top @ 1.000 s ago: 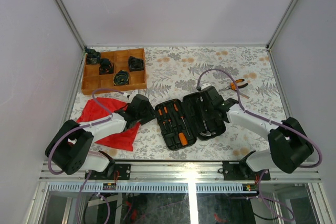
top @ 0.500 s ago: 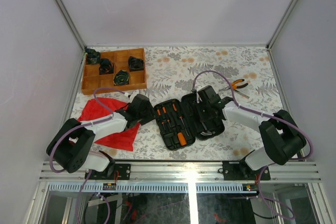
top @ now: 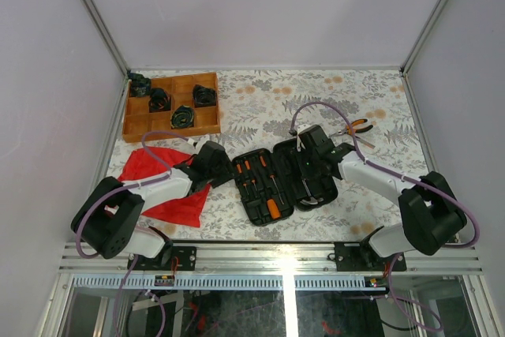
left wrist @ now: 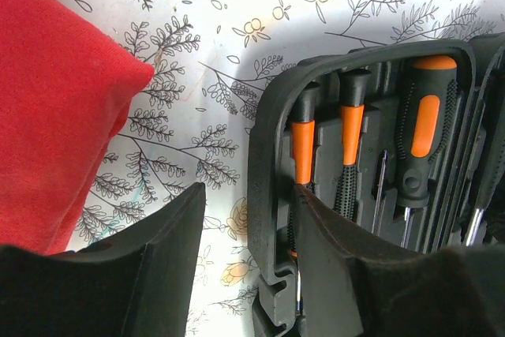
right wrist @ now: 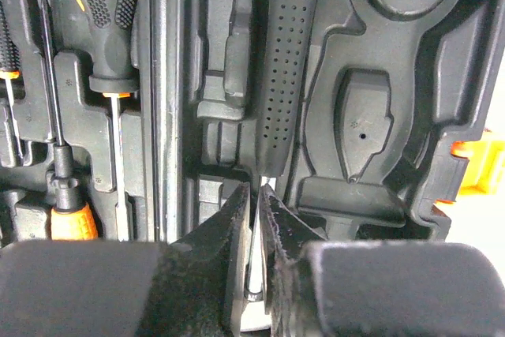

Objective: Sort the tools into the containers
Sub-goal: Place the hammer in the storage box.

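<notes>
The black-handled tool (right wrist: 284,61), judged light and rigid, lies in the case beneath the right gripper (right wrist: 254,195); the left gripper (left wrist: 248,199) is held open.

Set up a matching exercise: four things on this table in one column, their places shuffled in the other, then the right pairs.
Things
1. red cloth
2. compartmented wooden tray
3. orange-handled pliers
4. open black plastic tool case

Places on the table
A. centre, towards the near edge
B. far left corner
C. left side, near half
D. right side, far half

Pairs: 1-C; 2-B; 3-D; 4-A
</notes>
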Tool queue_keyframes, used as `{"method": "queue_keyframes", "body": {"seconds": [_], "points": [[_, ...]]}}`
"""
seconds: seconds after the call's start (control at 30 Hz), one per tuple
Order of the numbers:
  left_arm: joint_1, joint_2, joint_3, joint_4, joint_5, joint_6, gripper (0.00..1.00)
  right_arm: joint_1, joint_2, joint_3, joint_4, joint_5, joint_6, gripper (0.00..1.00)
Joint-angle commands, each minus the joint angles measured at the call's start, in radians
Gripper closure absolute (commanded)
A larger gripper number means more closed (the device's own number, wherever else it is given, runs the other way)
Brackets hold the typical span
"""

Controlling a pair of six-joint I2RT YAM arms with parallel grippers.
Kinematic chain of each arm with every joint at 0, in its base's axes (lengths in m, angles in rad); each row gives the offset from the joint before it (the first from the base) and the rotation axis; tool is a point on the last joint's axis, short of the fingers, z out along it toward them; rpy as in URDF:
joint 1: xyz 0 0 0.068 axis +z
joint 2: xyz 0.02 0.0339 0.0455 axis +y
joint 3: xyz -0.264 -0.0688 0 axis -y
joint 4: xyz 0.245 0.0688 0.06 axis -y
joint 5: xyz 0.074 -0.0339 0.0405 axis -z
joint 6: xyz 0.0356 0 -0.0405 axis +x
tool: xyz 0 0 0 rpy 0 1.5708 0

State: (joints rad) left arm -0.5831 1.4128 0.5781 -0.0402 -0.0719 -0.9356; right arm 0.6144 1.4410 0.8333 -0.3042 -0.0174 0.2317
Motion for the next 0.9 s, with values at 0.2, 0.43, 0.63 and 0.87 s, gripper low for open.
{"method": "queue_keyframes", "body": {"seconds": [0.2,0.43,0.63,0.87], "points": [[-0.006,0.025,0.034,0.010,0.012,0.027,0.53,0.004,0.035,0.055,-0.057,0.050,0.011,0.87],[-0.006,0.031,0.039,0.010,0.017,0.028,0.53,0.004,0.090,0.056,-0.046,0.011,0.005,0.88],[-0.006,0.023,0.036,0.011,0.017,0.040,0.57,0.004,0.148,0.079,-0.071,-0.008,0.006,0.97],[-0.006,0.024,0.034,0.020,0.026,0.047,0.61,0.004,0.229,0.120,-0.154,-0.036,-0.002,1.00]]}}
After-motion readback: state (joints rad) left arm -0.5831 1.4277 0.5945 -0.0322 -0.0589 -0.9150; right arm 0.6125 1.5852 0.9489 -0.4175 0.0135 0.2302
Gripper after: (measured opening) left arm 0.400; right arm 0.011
